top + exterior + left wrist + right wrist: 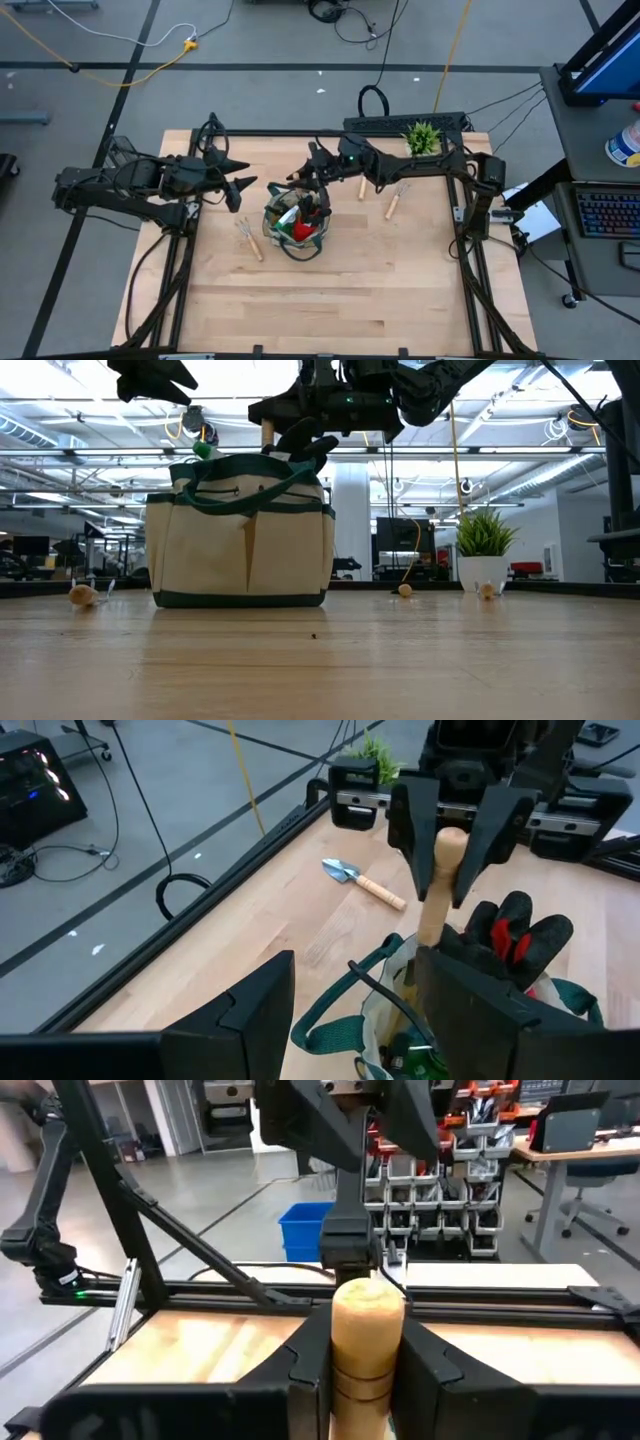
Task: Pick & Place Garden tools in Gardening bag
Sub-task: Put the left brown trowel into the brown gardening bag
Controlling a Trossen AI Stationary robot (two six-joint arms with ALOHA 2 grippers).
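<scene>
Looking down from the high view, I start with the biggest thing, the bench (330, 300), which fills the middle of the frame. The gardening bag (296, 226) sits near the middle of it, already stuffed with a red-and-black glove (300, 229) and other tools.

My right gripper (318, 190) hangs just over the bag's top edge. Its fingers are clenched on the wooden handle of a trowel (440, 885), which points nearly straight down into the bag. I think I hold it upright so it slips in between the things already inside.

My left gripper (238, 172) waits left of the bag, fingers spread and holding nothing. It stays back, I guess, to leave room.

Three tools are not yet packed: a small fork tool (249, 240) lower left of the bag, another trowel (362, 186) to the upper right, and a rake tool (396, 200) further right.

The little potted plant (423, 137) stands at the top right. The bag's loop handles and the glove could block the trowel.
</scene>
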